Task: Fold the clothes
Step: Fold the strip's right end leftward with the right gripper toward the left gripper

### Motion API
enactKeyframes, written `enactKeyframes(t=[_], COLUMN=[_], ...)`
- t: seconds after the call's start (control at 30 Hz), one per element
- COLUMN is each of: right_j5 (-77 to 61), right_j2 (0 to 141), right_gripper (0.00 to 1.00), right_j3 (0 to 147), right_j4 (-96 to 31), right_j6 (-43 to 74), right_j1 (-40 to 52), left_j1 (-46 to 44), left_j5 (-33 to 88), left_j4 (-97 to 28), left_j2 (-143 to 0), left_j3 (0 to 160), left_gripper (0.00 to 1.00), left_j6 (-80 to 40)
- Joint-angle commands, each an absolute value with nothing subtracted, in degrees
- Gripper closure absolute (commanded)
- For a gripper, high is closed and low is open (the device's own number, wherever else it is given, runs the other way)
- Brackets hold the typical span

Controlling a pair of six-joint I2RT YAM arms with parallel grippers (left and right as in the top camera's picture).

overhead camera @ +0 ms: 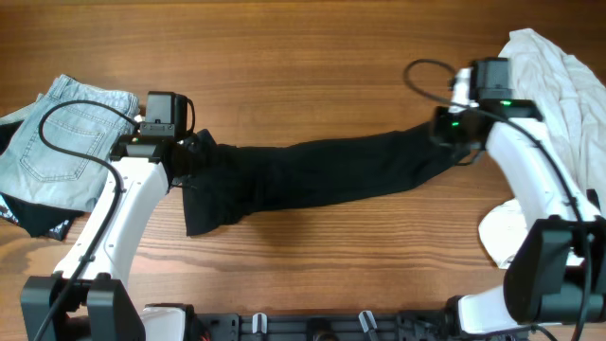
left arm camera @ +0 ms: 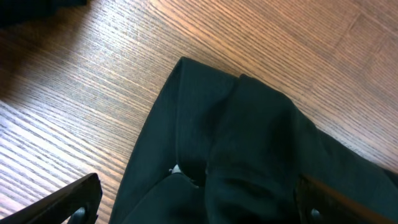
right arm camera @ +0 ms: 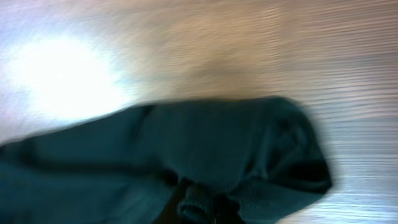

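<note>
Black garment (overhead camera: 322, 175) between denim (overhead camera: 71, 142), white pile (overhead camera: 559, 76)

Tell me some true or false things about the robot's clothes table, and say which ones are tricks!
1. The black garment lies stretched long across the wooden table. True.
2. A white cloth is heaped near the right arm. True.
3. The light blue jeans sit by the right arm. False: they are by the left arm.
4. The left fingers are squeezed shut. False: they stand wide apart, with the garment between them.
</note>
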State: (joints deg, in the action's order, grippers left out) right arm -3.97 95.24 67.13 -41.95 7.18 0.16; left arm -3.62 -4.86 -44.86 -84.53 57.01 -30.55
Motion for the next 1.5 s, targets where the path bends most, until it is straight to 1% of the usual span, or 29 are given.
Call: enactKeyframes(t=[0.0, 0.1, 0.27, 0.47, 0.6, 0.67, 0.73, 0.77, 0.8, 0.83, 0.87, 0.97, 1.1, 1.2, 1.27, 1.33, 1.43, 1.47], right_j5=[-3.4, -3.4, -6.5, -8.2, -10.6, -14.0, -16.8, -20.3, -22.7, -24.2, -24.5, -24.5, -22.4, -9.8, 0.4, 5.8, 6.3, 5.3], right_j2=[95.0, 96.0, 100.0, 100.9, 100.9, 100.9, 100.9, 100.9, 100.9, 100.9, 100.9, 99.4, 92.5, 85.4, 83.4, 84.2, 88.6, 90.7], right_gripper=[0.91, 0.89, 0.89, 0.89, 0.86, 0.83, 0.76, 0.68, 0.54, 0.48, 0.44, 0.43, 0.43, 0.43, 0.44, 0.48, 0.55, 0.56], right_j3=[68.0, 68.0, 68.0, 68.0, 68.0, 68.0, 68.0, 68.0, 68.0, 68.0, 68.0, 68.1, 68.5, 68.5, 68.4, 67.7, 65.9, 65.7], right_j4=[-43.6, -43.7, -42.6, -38.8, -37.8, -37.8, -37.9, -38.0, -38.2, -38.4, -38.4, -38.4, -38.1, -39.0, -40.5, -42.9, -43.7, -43.4], right_j6=[8.3, 11.0, 16.8, 20.1, 21.6, 21.1, 19.5, 16.1, 13.8, 12.3, 11.7, 10.5, 10.1, 10.8, 12.3, 15.7, 21.5, 21.8], right_j1=[8.4, 14.3, 20.9, 25.0, 27.0, 27.9, 28.7, 29.5, 30.1, 30.7, 31.0, 31.2, 31.2, 31.1, 31.0, 30.8, 30.5, 30.5], left_j1=[-3.4, -3.4, -3.4, -3.4, -3.4, -3.4, -3.4, -3.4, -3.4, -3.4, -3.4, -3.4, -3.4, -3.4, -3.4, -3.4, -3.4, -3.4], left_j5=[-5.4, -5.4, -5.4, -5.4, -5.4, -5.4, -5.4, -5.4, -5.5, -5.4, -5.5, -5.5, -5.5, -5.5, -5.5, -5.4, -5.4, -5.4], left_j4=[-45.1, -45.0, -45.1, -45.1, -45.1, -45.1, -45.1, -45.0, -45.0, -45.0, -45.0, -45.0, -45.0, -45.0, -44.7, -44.6, -44.6, -44.6], left_j2=[-84.5, -84.5, -84.5, -84.6, -84.6, -84.6, -84.6, -84.6, -84.6, -84.6, -84.6, -84.6, -84.6, -84.6, -84.6, -84.6, -84.6, -84.6], left_j3=[57.1, 57.1, 57.1, 57.0, 57.0, 57.0, 57.0, 57.0, 57.0, 57.0, 57.0, 57.0, 57.0, 57.0, 57.0, 57.0, 57.0, 57.0], left_gripper=[0.0, 0.0, 0.0, 0.0, 0.0, 0.0, 0.0, 0.0, 0.0, 0.0, 0.0, 0.0, 0.0, 0.0, 0.0, 0.0, 0.0, 0.0], left_j6=[-30.5, -30.5, -30.5, -30.5, -30.5, -30.5, -30.5, -30.5, -30.5, -30.5, -30.5, -30.5, -30.5, -30.5, -30.5, -30.5, -30.5, -30.5])
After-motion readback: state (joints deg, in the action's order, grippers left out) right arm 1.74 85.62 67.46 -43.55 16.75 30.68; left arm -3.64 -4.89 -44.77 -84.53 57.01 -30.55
